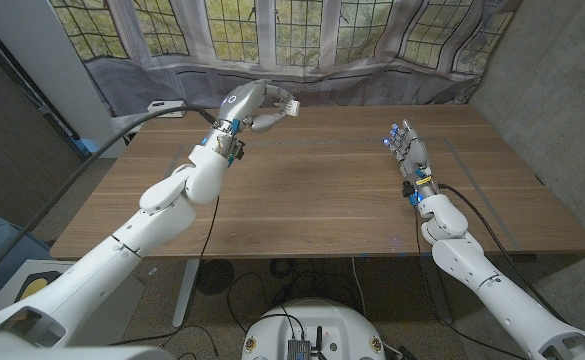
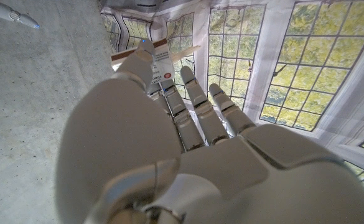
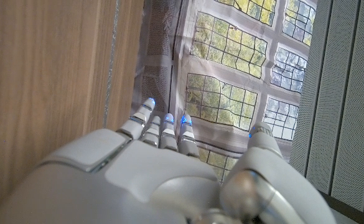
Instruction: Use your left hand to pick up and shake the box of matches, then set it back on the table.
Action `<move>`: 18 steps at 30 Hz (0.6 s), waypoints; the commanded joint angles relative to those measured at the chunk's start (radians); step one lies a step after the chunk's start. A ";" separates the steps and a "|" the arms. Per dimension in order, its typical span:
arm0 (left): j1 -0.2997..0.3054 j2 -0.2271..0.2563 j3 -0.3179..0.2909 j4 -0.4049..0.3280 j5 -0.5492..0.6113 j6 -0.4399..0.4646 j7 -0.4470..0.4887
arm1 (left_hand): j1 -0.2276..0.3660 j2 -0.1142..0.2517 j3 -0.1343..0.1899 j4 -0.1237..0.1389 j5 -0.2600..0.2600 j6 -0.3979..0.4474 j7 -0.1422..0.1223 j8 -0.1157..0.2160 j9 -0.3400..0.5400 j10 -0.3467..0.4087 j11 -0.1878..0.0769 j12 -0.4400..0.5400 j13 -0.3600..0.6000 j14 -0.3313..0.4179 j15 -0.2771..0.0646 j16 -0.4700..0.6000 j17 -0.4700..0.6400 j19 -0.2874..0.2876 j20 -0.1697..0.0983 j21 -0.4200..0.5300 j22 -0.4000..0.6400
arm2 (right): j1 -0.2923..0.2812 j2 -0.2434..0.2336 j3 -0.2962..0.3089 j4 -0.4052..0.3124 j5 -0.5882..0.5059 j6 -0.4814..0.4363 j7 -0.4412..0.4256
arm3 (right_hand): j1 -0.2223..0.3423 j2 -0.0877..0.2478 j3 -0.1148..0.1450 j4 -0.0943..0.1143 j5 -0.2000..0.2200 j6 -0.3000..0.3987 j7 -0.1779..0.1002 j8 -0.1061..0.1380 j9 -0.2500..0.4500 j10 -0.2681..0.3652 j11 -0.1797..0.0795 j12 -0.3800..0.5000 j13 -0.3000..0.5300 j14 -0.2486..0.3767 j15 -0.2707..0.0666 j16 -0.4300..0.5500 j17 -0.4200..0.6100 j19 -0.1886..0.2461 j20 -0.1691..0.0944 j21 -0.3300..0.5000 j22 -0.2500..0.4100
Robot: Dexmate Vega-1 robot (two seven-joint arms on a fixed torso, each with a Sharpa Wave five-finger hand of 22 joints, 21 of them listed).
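One small white cardboard box of matches (image 1: 285, 106), lifted above the far left of the brown wooden table (image 1: 312, 190).

My left hand (image 1: 252, 105) holds the box at the fingertips; its printing is too small to read, and in the left wrist view part of its white side (image 2: 163, 59) shows past my fingertips. Left arm is raised and reaching forward, fingers clamped on the box. My right hand (image 1: 409, 150) points forward at the table's right, fingers straight, close together, holding nothing.
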 commanded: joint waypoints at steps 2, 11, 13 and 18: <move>0.215 -0.114 -0.281 -0.031 -0.496 -0.182 0.174 | -0.022 0.037 0.016 0.008 0.008 0.199 0.019 0.006 0.004 0.211 -0.022 0.002 0.036 0.004 -0.076 -0.004 0.003 -0.004 0.004 0.000 0.004 | 0.001 0.005 -0.005 0.013 0.009 0.001 0.019 | 0.013 0.002 0.003 -0.006 0.002 0.005 0.004 0.003 0.004 0.009 0.001 0.001 0.003 0.004 0.003 0.002 0.004 0.008 -0.004 0.005 0.004; 0.352 -0.279 -0.459 0.017 -0.938 -0.457 0.126 | -0.023 0.034 0.016 0.007 0.008 0.203 0.008 0.006 0.004 0.214 -0.029 -0.001 0.035 0.002 -0.080 -0.005 0.003 -0.007 -0.001 0.001 0.004 | 0.017 0.010 -0.014 0.028 0.012 -0.004 0.038 | 0.014 0.002 0.003 -0.006 0.002 0.005 0.006 0.002 0.004 0.009 0.001 0.000 0.003 0.004 0.003 0.002 0.005 0.008 -0.003 0.004 0.004; 0.369 -0.314 -0.478 0.022 -1.016 -0.482 0.117 | -0.024 0.034 0.017 0.008 0.008 0.202 0.007 0.005 0.004 0.212 -0.030 -0.002 0.036 0.002 -0.080 -0.005 0.003 -0.007 -0.002 0.001 0.004 | 0.019 0.010 -0.015 0.028 0.015 -0.009 0.040 | 0.014 0.002 0.003 -0.006 0.002 0.005 0.005 0.002 0.004 0.009 0.001 0.000 0.003 0.004 0.003 0.002 0.005 0.008 -0.003 0.004 0.004; 0.397 -0.419 -0.507 0.046 -1.095 -0.504 0.175 | -0.029 0.035 0.017 0.011 0.008 0.198 0.001 0.003 0.004 0.208 -0.032 -0.004 0.038 0.002 -0.081 -0.005 0.004 -0.007 -0.007 0.002 0.005 | 0.023 0.010 -0.019 0.030 0.014 -0.013 0.045 | 0.014 0.003 0.003 -0.006 0.002 0.004 0.006 0.002 0.004 0.010 0.002 0.001 0.003 0.004 0.002 0.002 0.005 0.008 -0.004 0.004 0.004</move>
